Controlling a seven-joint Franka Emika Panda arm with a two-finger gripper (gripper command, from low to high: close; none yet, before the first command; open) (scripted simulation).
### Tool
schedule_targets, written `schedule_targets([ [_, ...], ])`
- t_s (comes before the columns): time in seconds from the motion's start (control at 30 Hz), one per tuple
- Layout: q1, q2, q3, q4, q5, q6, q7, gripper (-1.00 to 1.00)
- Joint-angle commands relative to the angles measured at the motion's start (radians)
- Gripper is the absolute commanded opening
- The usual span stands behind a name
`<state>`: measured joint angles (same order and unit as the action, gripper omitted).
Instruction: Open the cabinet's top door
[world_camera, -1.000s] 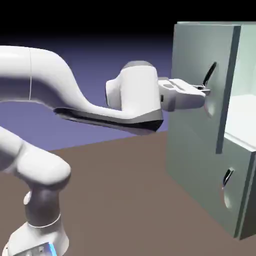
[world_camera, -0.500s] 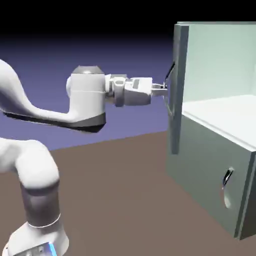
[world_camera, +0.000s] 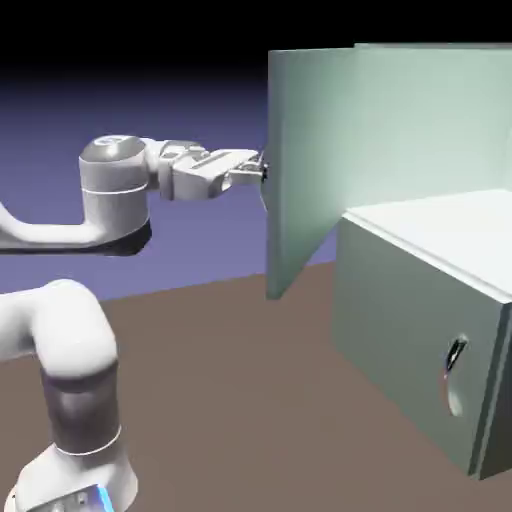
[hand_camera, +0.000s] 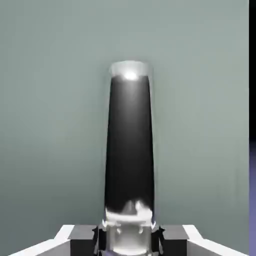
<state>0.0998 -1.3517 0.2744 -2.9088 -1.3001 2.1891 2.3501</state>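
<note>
The cabinet (world_camera: 420, 300) is a pale grey-green box on the exterior view's right. Its top door (world_camera: 305, 150) stands swung far out to the left, its inner face showing and the top compartment exposed. My gripper (world_camera: 260, 172) is at the door's outer edge, shut on the door's dark handle, which the panel mostly hides in this view. In the hand view the dark bar handle (hand_camera: 129, 150) runs up the middle against the grey-green door (hand_camera: 50, 100), clamped between my gripper (hand_camera: 129, 240) and its grey fingertips (hand_camera: 85, 235).
The shorter lower panel (world_camera: 415, 330) with its small dark handle (world_camera: 455, 355) is closed. The brown table (world_camera: 240, 400) stretches in front of the cabinet. My white arm (world_camera: 70, 330) rises at the lower left.
The arm has pulled back to the left with the handle in its grip. The top door has swung from nearly closed to wide open, exposing the cabinet's inside.
</note>
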Motion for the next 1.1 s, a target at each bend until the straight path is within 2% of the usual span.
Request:
schedule_targets([
  [0.0, 0.008, -0.003, 0.036, 0.005, 0.039, -0.036, -0.006, -1.0],
  [0.2, 0.059, 0.037, 0.229, 0.07, 0.219, -0.263, -0.006, -1.0],
  [0.43, -0.013, 0.13, 0.483, 0.234, 0.431, -0.51, 0.004, -1.0],
  [0.73, -0.266, 0.241, 0.779, 0.552, 0.622, -0.814, 0.007, -1.0],
  [1.07, -0.599, 0.258, 1.01, 0.915, 0.731, -1.078, -0.039, -1.0],
])
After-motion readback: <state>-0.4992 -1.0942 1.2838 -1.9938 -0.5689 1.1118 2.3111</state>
